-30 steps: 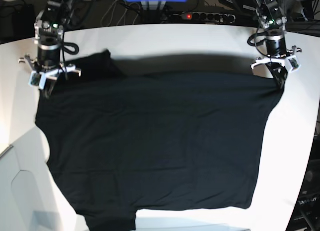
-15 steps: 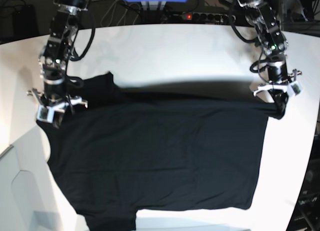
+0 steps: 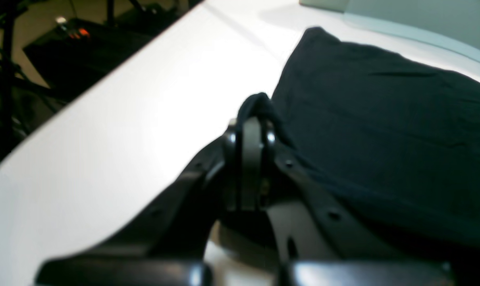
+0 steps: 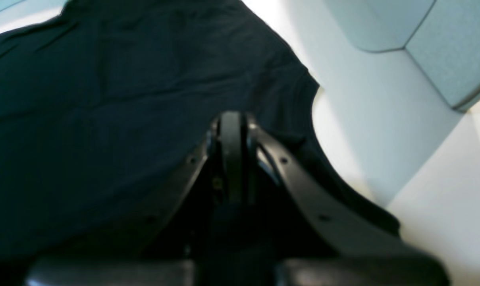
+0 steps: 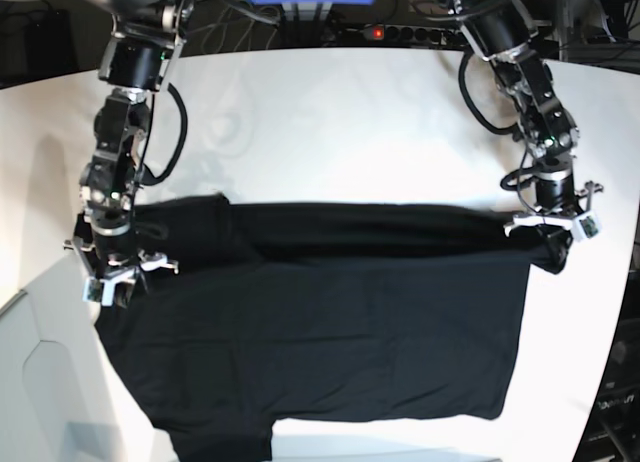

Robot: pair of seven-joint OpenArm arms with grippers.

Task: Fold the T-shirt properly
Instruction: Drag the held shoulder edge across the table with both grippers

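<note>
The black T-shirt (image 5: 320, 322) lies plain side up on the white table (image 5: 340, 122), its far edge lifted and folded toward the front. My left gripper (image 5: 553, 252) is shut on the shirt's far right corner; in the left wrist view (image 3: 252, 119) a bunch of black cloth (image 3: 259, 104) sticks out between the fingertips. My right gripper (image 5: 108, 290) is shut on the far left corner; in the right wrist view (image 4: 232, 123) the jaws are closed over dark cloth (image 4: 105, 99). No print or tag shows.
A pale grey panel (image 5: 40, 382) sits at the front left; it shows in the right wrist view (image 4: 422, 43). A power strip (image 5: 400, 30) and cables lie behind the table. The table's right edge (image 5: 615, 312) is close to my left gripper.
Both grippers have moved toward the front of the table, drawing the shirt's far edge with them over the body. The shirt's back edge now lies much nearer the middle.
</note>
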